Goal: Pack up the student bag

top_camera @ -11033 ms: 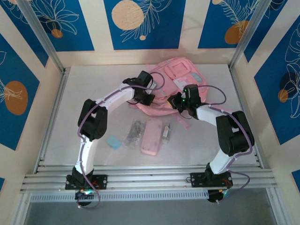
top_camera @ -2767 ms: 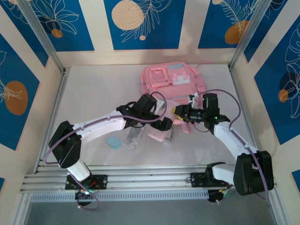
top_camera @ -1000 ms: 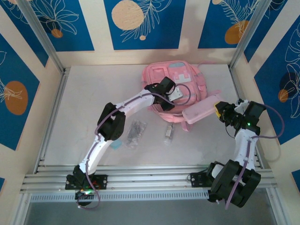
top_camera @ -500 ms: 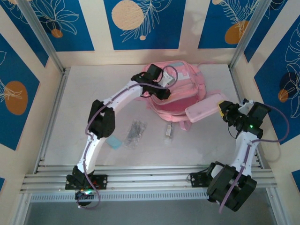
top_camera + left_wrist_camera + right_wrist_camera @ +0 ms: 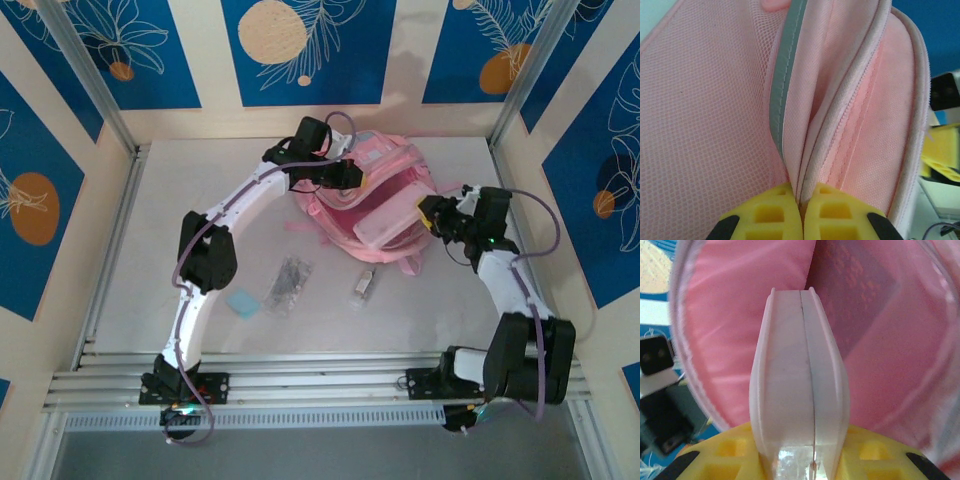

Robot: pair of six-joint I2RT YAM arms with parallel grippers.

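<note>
Student bag [image 5: 372,165] lies at far ctr of table [image 5: 165,185], mouth turned toward near-right side, upper rim raised.

L gripper [image 5: 350,172] sits at that rim. L wrist view: yellow fingers [image 5: 765,217] pressed together, pinching bag's zip edge just beside grey-blue trim [image 5: 785,75]; mesh lining on left.

R gripper [image 5: 432,214] is just right of bag. Its fingers [image 5: 725,460] are at a narrow gap, clamped on one end of flat pink pencil case [image 5: 390,218]. Case lies slanted, free end in bag mouth. R wrist view: case seen edge-on, seam vertical, w/ pink bag interior around and behind it.

On table nearer the arm bases, apart from bag: grey bundle [image 5: 287,282], blue pad [image 5: 242,302], small pale item [image 5: 364,285].
</note>
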